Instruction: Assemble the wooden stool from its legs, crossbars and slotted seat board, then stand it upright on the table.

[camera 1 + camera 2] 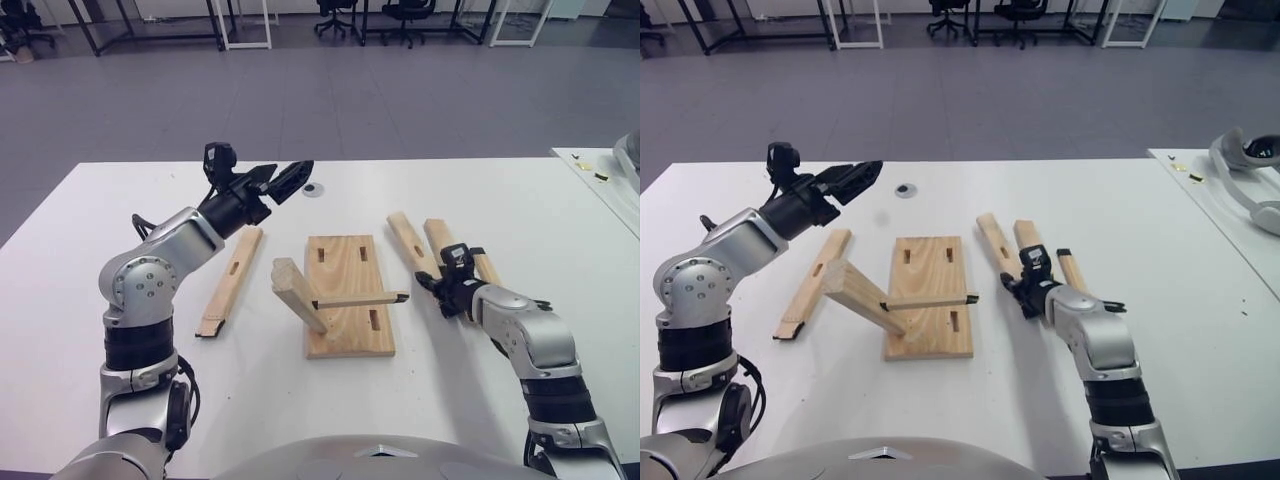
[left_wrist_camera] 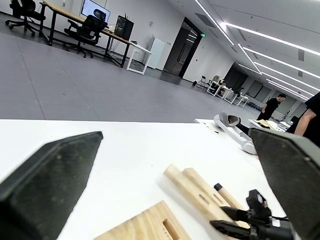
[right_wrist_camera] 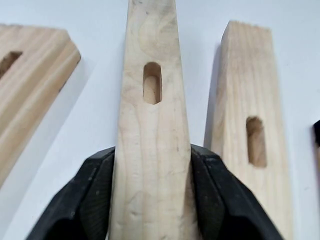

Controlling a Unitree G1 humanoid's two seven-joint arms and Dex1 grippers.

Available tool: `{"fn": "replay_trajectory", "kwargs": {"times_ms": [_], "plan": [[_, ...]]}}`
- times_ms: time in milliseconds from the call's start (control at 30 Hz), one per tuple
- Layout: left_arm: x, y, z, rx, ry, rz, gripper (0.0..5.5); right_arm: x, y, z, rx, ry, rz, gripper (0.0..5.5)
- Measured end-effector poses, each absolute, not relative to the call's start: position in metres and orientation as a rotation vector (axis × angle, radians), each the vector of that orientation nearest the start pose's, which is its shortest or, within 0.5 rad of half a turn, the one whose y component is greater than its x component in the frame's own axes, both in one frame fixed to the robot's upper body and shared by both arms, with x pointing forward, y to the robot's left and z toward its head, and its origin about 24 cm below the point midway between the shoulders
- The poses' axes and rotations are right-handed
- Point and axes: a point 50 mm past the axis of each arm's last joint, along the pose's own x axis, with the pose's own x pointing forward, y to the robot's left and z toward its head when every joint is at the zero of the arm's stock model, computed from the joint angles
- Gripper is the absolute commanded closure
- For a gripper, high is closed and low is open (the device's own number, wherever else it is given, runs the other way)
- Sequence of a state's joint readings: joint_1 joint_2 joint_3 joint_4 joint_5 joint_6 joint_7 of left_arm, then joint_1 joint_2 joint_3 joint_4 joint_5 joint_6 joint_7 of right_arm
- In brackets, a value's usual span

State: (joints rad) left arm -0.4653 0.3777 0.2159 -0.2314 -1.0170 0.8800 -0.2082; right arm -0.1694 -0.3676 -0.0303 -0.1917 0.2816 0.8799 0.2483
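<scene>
White surface (image 1: 120, 220) with stool parts, seen from the head cameras. A small dark round object (image 1: 314, 189) lay on the far side of the surface, and a white headset (image 1: 1250, 175) rested on a neighbouring table; the yellow scraps (image 1: 601, 176) there were too small to read. The slotted seat board (image 1: 350, 262) lay flat at the centre. A leaning leg (image 1: 298, 292) rested with its lower end on the board, and a crossbar (image 1: 360, 299) with a dark tip projected sideways from it over the board. To the left, a loose leg (image 1: 232, 278) lay flat, apart from the board. To the right, two more legs lay side by side. The right tool (image 1: 447, 283) was clenched on one of these, the held leg (image 3: 152, 150), its fingers (image 3: 95, 200) pressed against both edges below the mortise slot; the neighbouring leg (image 3: 250, 100) lay just beside it. The left tool (image 1: 285, 178) hung above the surface near the far end of the loose leg, spread wide and grasping nothing.
</scene>
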Motion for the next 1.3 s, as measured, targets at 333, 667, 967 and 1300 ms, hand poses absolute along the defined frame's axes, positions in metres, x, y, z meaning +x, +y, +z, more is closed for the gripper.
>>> {"fn": "replay_trajectory", "kwargs": {"times_ms": [333, 667, 967, 1300], "plan": [[0.326, 0.159, 0.272, -0.498, -0.127, -0.747, 0.1, 0.327, -0.194, 0.219, -0.329, -0.214, 0.18, 3.39], [0.328, 0.104, 0.325, -0.676, -0.113, -0.946, 0.1, 0.314, -0.133, 0.239, -0.23, -0.459, 0.403, 3.39], [0.329, 0.097, 0.318, -0.646, -0.053, -0.966, 0.1, 0.302, -0.119, 0.258, -0.128, -0.567, 0.507, 3.39], [0.328, 0.085, 0.315, -0.619, -0.053, -1.022, 0.84, 0.295, -0.101, 0.257, -0.105, -0.566, 0.624, 3.39]]}}
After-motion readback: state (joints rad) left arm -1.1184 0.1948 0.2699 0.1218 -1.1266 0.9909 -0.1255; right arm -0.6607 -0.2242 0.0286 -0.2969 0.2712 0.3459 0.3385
